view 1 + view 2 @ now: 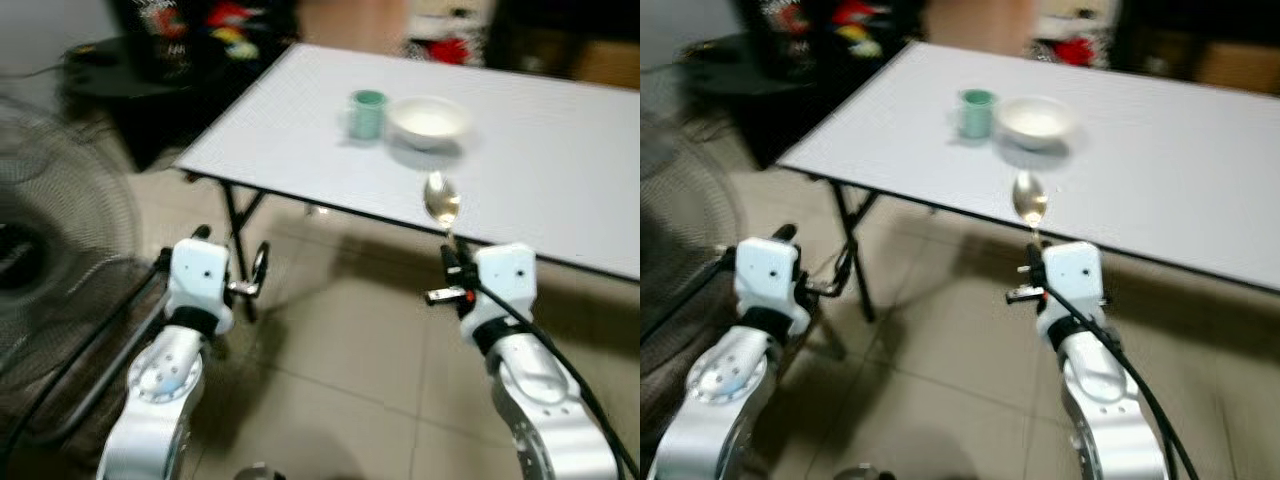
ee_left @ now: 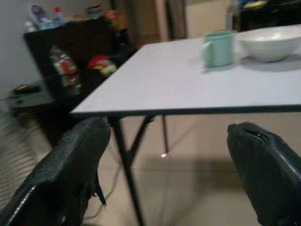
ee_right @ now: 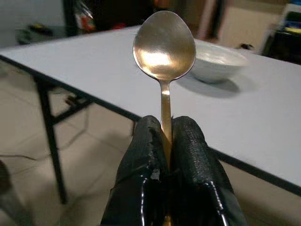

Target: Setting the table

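Nearest me, the right gripper (image 3: 165,141) pinches a metal spoon (image 3: 163,52) by its handle, bowl standing upright just short of the white table (image 1: 560,150) edge. At nine o'clock from it, the left gripper (image 2: 169,155) hangs spread apart. Farther, at twelve o'clock, a white bowl (image 1: 428,121) sits beside a green cup (image 1: 367,113).

I saw a pale grey table (image 1: 560,180) on black legs, a mint-green cup (image 1: 367,113), a white bowl (image 1: 428,121), a shiny silver-gold spoon (image 3: 164,49), black fingers (image 3: 190,155), and beige floor tiles (image 1: 350,370).
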### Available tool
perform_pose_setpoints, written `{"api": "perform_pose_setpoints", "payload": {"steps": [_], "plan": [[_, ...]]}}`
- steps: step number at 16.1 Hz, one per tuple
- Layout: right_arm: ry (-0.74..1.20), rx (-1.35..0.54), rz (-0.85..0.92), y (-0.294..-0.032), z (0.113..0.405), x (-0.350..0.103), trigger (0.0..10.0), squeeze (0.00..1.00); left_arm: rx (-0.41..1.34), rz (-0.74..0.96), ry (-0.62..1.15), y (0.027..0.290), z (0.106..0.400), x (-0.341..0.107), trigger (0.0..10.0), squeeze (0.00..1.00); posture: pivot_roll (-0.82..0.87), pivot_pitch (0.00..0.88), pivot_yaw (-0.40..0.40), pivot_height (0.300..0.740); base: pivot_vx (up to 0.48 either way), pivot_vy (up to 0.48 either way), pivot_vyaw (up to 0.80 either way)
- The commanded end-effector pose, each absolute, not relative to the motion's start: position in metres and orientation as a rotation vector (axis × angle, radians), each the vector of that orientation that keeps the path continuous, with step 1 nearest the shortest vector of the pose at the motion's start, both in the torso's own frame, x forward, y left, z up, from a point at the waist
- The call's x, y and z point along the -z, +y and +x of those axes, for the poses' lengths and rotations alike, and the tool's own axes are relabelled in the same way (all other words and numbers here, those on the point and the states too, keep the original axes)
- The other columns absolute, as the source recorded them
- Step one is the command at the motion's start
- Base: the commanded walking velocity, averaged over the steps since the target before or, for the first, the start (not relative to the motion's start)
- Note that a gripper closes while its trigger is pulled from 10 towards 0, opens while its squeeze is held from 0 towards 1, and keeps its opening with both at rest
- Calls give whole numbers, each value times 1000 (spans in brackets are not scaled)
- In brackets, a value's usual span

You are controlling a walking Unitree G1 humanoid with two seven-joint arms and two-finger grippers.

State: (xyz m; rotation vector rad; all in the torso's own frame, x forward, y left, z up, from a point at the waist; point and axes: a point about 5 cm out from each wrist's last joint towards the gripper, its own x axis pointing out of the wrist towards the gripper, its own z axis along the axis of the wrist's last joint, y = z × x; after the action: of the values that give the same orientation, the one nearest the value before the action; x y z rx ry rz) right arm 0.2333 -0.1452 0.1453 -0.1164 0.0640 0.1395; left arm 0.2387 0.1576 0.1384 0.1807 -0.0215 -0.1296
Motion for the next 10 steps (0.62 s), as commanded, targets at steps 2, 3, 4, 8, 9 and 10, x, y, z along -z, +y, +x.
{"api": "perform_pose_setpoints", "payload": {"steps": [2,3,4,8,9,10], "plan": [[49,-116,-106,-151,238,-146,10000,0,140,175,-34,158,239,-142,10000,0,-18,22,42,740,330,0,0],[48,-106,-92,-153,239,-146,10000,0,141,173,-34,158,240,-142,10000,0,-22,20,43,740,341,0,0],[57,-94,-78,-155,239,-144,10000,0,139,165,-35,158,242,-141,10000,0,-25,15,43,740,345,0,0],[82,-80,-71,-158,241,-138,10000,0,134,152,-50,156,249,-143,10000,0,-31,4,43,740,358,0,-400],[79,-81,-72,-158,241,-139,10000,0,137,153,-53,155,250,-144,10000,0,-35,3,41,740,371,0,-800],[75,-84,-65,-158,242,-141,10000,0,138,151,-58,155,252,-144,10000,0,-39,1,41,740,375,0,-800]]}}
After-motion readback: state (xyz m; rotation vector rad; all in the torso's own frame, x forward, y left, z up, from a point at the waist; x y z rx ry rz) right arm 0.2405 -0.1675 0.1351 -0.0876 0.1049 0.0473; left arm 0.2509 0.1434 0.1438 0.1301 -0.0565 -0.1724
